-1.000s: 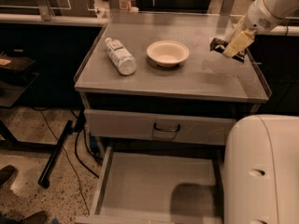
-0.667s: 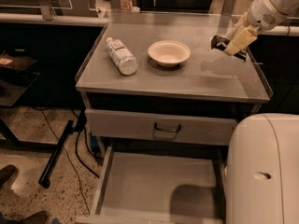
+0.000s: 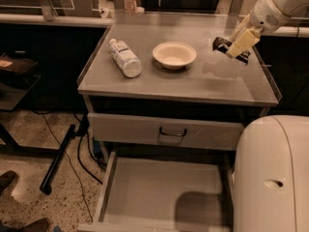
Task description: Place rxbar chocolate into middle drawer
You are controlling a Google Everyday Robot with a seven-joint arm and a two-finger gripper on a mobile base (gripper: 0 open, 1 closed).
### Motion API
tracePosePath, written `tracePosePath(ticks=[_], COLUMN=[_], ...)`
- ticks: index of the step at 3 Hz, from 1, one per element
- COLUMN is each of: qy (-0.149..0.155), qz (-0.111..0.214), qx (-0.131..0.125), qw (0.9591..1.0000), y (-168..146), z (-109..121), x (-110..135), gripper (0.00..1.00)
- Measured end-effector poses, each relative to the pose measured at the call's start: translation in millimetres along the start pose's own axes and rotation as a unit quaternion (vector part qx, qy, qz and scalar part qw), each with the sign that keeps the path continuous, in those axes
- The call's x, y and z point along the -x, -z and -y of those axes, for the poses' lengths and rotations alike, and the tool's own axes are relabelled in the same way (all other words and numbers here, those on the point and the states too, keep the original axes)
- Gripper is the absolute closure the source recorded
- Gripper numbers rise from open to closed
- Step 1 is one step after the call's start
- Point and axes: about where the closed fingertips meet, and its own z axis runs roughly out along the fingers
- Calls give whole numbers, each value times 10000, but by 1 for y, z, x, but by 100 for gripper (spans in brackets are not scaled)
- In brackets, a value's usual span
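A metal cabinet (image 3: 193, 83) with a flat grey top is seen from above and in front. At the far left, on a speckled floor, the toe of a dark shoe (image 3: 7, 181) shows at the picture's edge. A black pole (image 3: 59, 157) lies slanted on the floor beside the cabinet, with dark cables (image 3: 82, 151) trailing near it.

On the left part of the cabinet top, a clear plastic bottle (image 3: 124, 57) lies on its side, its cap pointing away from the viewer. Just to its right, near the middle of the top, a small pale bowl (image 3: 175, 55) stands upright, apart from the bottle.

Below the top, a closed drawer front (image 3: 125, 129) carries a dark loop handle (image 3: 173, 132). Beneath that, the drawer (image 3: 159, 192) for the task is pulled out toward the viewer, showing a flat bare grey floor and low side walls.

At the upper right, a white arm (image 3: 277, 6) reaches in from the corner. Its gripper (image 3: 235, 50) hangs above the right part of the cabinet top, to the right of the bowl. The pale fingers (image 3: 244, 37) are closed narrowly around the snack bar (image 3: 220, 44), a small flat thing in a black wrapper, held tilted in the air with its shadow on the top beneath it. The snack bar is well apart from the open drawer.

At the lower right, the robot's rounded white body (image 3: 273, 173) hides the drawer's right side.
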Motion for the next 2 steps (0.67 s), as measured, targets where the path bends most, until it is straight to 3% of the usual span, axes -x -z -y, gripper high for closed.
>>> tracePosePath(ticks=[1, 2], qy=[-48, 51], qz=[226, 555], qx=[342, 842], qw=[9991, 9949], y=[-3, -13], z=[-21, -63], x=[16, 40], gripper=[100, 100])
